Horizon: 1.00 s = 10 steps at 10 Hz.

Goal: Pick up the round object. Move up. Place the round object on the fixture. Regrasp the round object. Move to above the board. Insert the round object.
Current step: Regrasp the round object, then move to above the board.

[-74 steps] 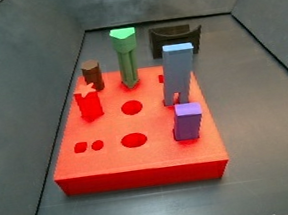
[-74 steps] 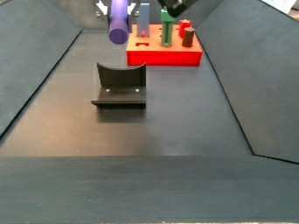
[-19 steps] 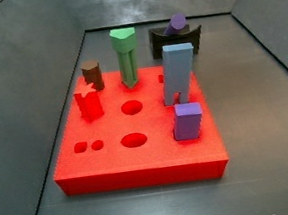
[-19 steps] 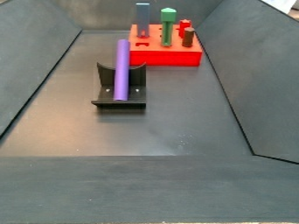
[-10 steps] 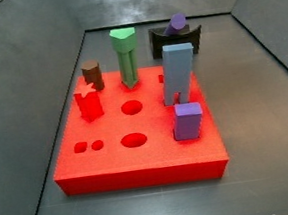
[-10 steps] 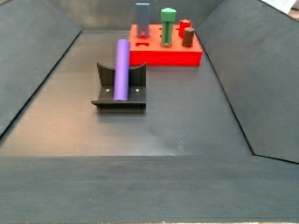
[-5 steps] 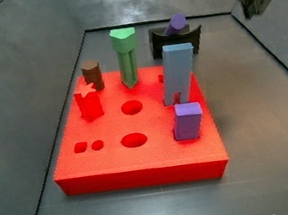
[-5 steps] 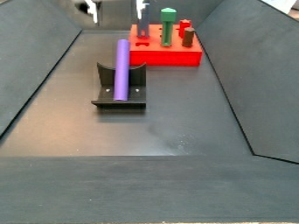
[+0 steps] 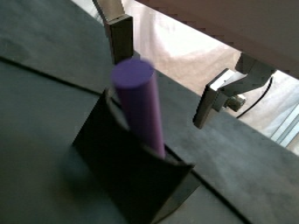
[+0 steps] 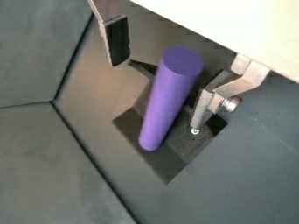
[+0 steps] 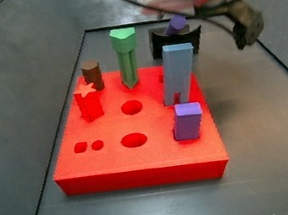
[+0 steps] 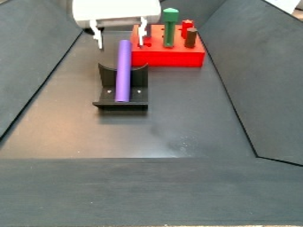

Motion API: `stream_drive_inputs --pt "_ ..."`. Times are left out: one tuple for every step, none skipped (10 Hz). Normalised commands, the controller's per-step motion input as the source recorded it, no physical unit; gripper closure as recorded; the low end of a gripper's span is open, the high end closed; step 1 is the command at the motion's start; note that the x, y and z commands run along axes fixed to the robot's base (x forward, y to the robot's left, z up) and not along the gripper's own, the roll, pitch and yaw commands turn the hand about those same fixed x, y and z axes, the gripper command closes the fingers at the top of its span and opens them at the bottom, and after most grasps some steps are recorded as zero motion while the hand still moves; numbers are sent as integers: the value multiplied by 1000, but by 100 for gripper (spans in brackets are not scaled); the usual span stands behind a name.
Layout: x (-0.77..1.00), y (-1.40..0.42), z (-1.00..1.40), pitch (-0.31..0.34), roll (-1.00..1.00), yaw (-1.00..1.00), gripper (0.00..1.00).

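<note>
Now look at your gripper [image 10: 170, 59]: it is wide open, holding nothing. One finger [image 10: 118, 38] is on one side and the other finger [image 10: 214, 101] on the far side, with the purple round object [image 10: 167, 96] between them, not touching. That round object leans on the dark fixture [image 12: 120, 91], just below the gripper. Past the gripper sits the red board [image 12: 166, 56].

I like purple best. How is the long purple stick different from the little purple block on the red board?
The purple stick is round and long; the purple block is short with flat sides. The stick leans on the black fixture, while the block stands upright on the red board. The open gripper sits around the stick's top without touching it; a blue block is near the purple block. Both are purple.
</note>
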Motion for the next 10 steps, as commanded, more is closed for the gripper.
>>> stream_drive_inputs --pt "66 3 -431 -16 63 -32 0" --pt "67 4 -273 1 64 -23 0" --pt "71 1 -167 9 64 -16 0" --pt "0 0 0 0 0 0 100" --pt "-52 38 1000 163 -8 129 100" --pt "-51 36 1000 160 -14 128 100" --pt "-51 32 1000 124 -41 136 100" --pt "-50 31 1000 89 -48 143 100" --pt "-49 29 1000 55 -47 142 100" --pt "-49 27 1000 21 -44 134 100"
